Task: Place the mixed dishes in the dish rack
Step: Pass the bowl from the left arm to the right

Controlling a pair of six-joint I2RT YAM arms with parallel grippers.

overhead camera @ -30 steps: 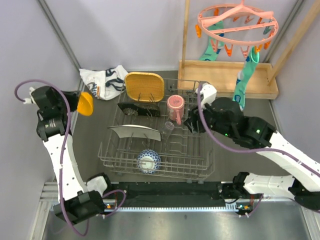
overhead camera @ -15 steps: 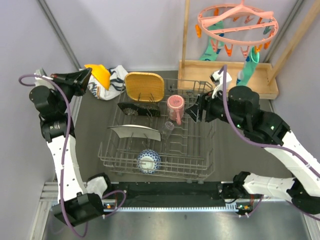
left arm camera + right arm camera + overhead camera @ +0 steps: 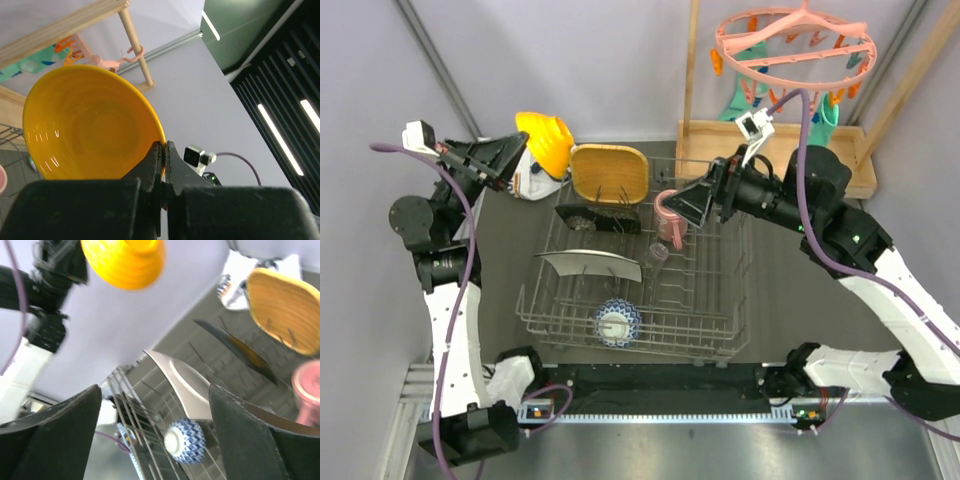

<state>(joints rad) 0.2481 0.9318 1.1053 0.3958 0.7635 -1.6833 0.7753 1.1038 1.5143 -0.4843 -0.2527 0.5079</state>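
free: dish rack [image 3: 720,300] right rows | blocking: pink cup [image 3: 667,216], possibly glass [image 3: 657,255]

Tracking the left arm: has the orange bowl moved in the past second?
Yes. Held by the left gripper, the orange bowl moved up-frame and right, closer to the yellow plate.

The dish rack [image 3: 710,310] is seen as grey wire. Within it, a blue-and-white patterned bowl [image 3: 618,322], a pale plate [image 3: 590,263], a pink cup [image 3: 670,215] and a black plate [image 3: 597,220] are shown. A yellow wooden plate [image 3: 609,172] is seen at its far edge, and an orange bowl [image 3: 548,140] above its far-left corner. Beyond it, a pink peg hanger [image 3: 795,45] and teal socks [image 3: 735,100] are seen.
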